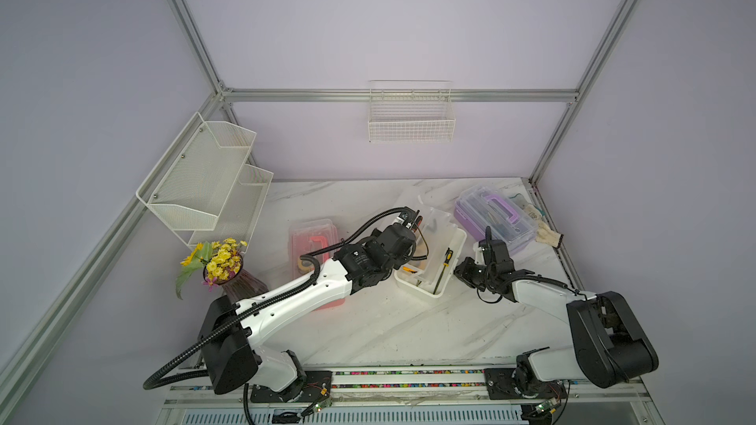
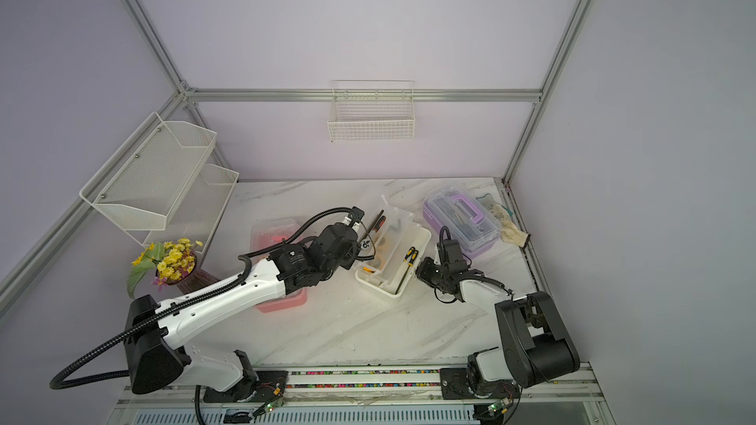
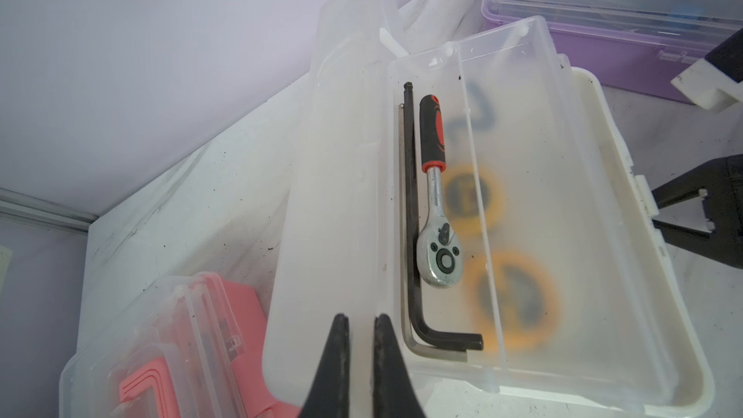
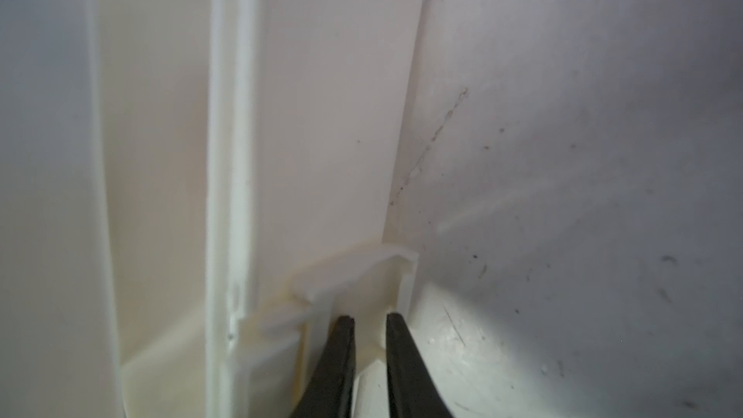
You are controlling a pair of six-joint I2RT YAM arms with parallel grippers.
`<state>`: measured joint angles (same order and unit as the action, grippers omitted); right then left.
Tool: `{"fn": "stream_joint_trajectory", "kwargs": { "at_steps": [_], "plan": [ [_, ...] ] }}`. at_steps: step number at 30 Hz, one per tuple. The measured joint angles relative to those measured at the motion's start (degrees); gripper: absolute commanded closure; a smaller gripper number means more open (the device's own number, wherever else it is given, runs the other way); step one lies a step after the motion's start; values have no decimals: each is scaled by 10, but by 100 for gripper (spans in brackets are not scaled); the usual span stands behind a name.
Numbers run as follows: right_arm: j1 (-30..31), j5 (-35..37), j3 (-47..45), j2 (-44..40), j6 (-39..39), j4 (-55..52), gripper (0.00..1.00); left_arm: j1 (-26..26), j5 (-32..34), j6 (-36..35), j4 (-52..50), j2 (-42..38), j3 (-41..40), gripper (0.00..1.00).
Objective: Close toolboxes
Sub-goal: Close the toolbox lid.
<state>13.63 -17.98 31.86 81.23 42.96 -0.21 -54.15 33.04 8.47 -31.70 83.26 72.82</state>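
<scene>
The white toolbox (image 1: 460, 245) stands on the marble tabletop (image 1: 368, 329), in front of the wire basket (image 1: 411, 124) that hangs on the back wall and slightly to the right of it. Its clear lid (image 3: 333, 195) is raised and stands nearly upright along the left long side of the box. The left gripper (image 3: 361, 317) is pressed together on the free edge of this lid, near one corner. The right gripper (image 4: 368, 317) is at the opposite long side, and its fingers are partly open at the white latch (image 4: 362, 271) on the outer wall of the box. A clear inner tray (image 3: 522, 114) rests in the box. It holds a ratchet wrench (image 3: 436, 203) with a black-and-red grip and two hex keys (image 3: 410, 195) laid beside it. Blurred round yellow-and-black items show through the tray. The pink toolbox (image 1: 313, 235) lies in front of the wire basket and well to its left, lid down, partly under the left arm. The purple toolbox (image 1: 495, 218) lies in front of the wire basket and to its right, lid down. Whether either latch is engaged cannot be determined.
</scene>
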Motion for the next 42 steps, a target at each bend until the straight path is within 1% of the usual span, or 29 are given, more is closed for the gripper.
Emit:
{"fn": "stream_joint_trajectory", "kwargs": {
  "at_steps": [3,6,8,9,10,15,18,21,24,26,28,31,33,39,42],
  "plan": [
    [0,4,2,5,4,4,80,-19,4,7,10,11,7,96],
    [0,6,4,5,7,6,80,-31,5,15,21,18,8,91],
    [0,8,5,5,9,9,80,-41,3,20,26,25,12,84],
    [0,6,5,5,10,13,80,-46,-8,29,32,30,15,77],
    [2,3,5,5,11,20,80,-55,-33,35,36,35,19,74],
    [7,5,12,3,16,30,80,-99,-104,56,47,65,22,66],
    [8,5,12,-1,16,35,80,-102,-129,61,47,69,22,64],
    [8,5,14,-5,16,35,79,-100,-138,62,51,69,25,60],
    [8,4,16,-5,16,35,79,-99,-138,69,56,69,26,55],
    [8,4,16,-5,16,36,79,-99,-131,74,58,69,26,49],
    [9,3,16,-4,18,37,79,-98,-119,75,61,69,26,44],
    [18,3,16,0,18,37,79,-92,-107,74,70,69,26,40],
    [36,3,16,4,18,41,79,-82,-105,75,75,69,26,39],
    [97,-3,35,27,17,56,79,-17,-135,87,99,69,26,37],
    [116,-10,43,35,13,71,78,20,-157,96,113,69,26,35]
  ]
}}
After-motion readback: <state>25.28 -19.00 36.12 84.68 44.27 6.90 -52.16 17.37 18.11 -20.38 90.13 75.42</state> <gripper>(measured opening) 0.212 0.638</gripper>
